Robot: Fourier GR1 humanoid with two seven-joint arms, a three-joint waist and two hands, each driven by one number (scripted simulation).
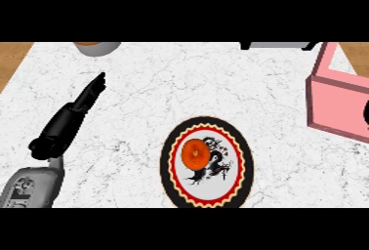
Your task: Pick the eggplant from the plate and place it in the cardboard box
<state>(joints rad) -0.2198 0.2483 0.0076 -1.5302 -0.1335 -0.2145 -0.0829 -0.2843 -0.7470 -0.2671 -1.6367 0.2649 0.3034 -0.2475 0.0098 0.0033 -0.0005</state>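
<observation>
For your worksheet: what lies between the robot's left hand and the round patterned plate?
Head view: only bare white marble counter between left hand and plate.

Kitchen: white marble counter (180, 97) on wood, patterned plate (205, 195), pot (97, 47) at far edge.

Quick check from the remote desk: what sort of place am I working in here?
Most likely a kitchen counter: a white marble-patterned counter top with wood at its edges, a decorated plate carrying an orange item, and a pink box at the right. The left hand lies closed over the counter.
</observation>
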